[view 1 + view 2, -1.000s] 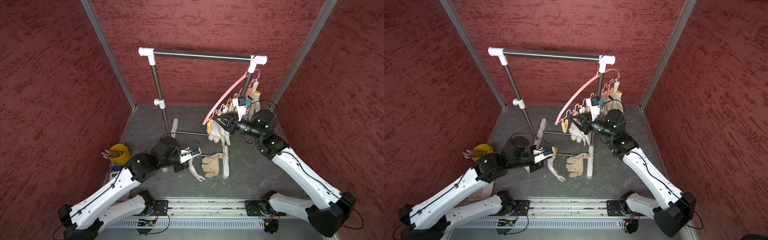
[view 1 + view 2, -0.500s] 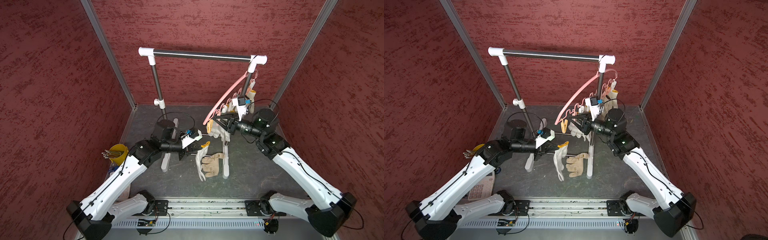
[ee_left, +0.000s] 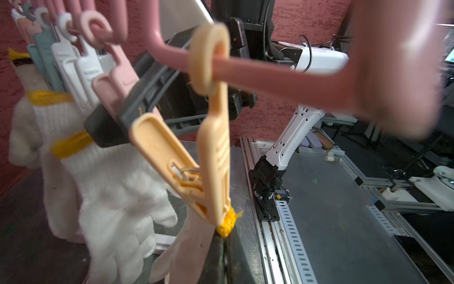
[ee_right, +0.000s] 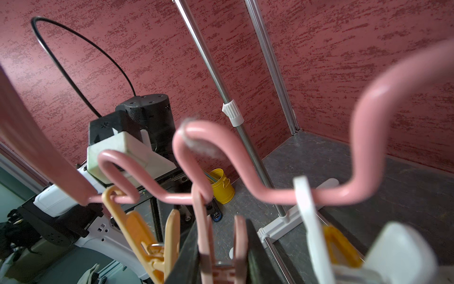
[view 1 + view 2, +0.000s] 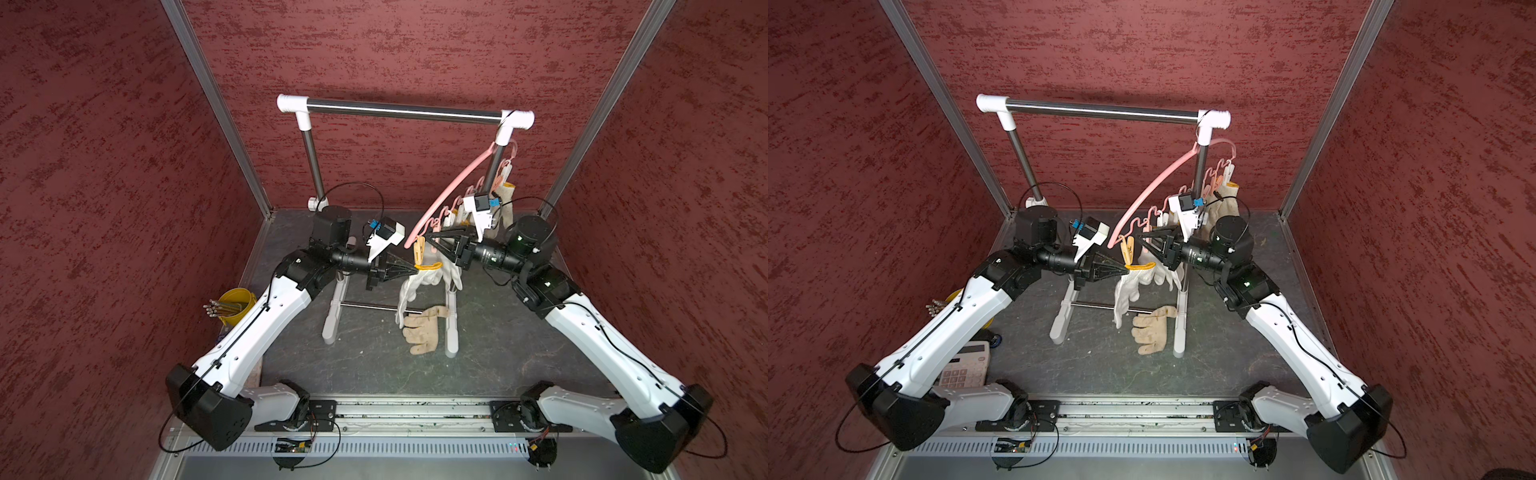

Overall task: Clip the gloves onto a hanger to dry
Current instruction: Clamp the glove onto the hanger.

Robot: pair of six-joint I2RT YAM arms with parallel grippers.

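Seeing dark grey mottled tabletop (image 5: 365, 365), boxed in by red textured walls (image 5: 395, 50) and aluminium corner posts (image 5: 216, 108), carrying a steel rack (image 5: 403, 111) at the back and a metal rail (image 5: 399, 409) along the front. Spotting a yellow cup (image 5: 235, 320) on the left arm's side, holding thin sticks (image 5: 216, 308); also a calculator (image 5: 967, 365) nearby in a top view. Pinching the yellow cuff of a white glove (image 5: 409, 291) with the left gripper (image 5: 414, 269), jaws pressed together, with the peach clip (image 3: 215, 152) tip touching that cuff; not telling whether biting. Squeezing the neighbouring pink clip (image 4: 204, 236) with the right gripper (image 4: 221, 231), one finger against each handle. Noting both clips dangling from the pink hanger (image 5: 453, 183), hooked at the rack's right joint. Noting a second white glove (image 5: 453, 274) hanging beside the first, an off-white glove (image 5: 506, 193) clipped at the hanger's far end, a beige glove (image 5: 422, 334) lying flat on the tabletop.
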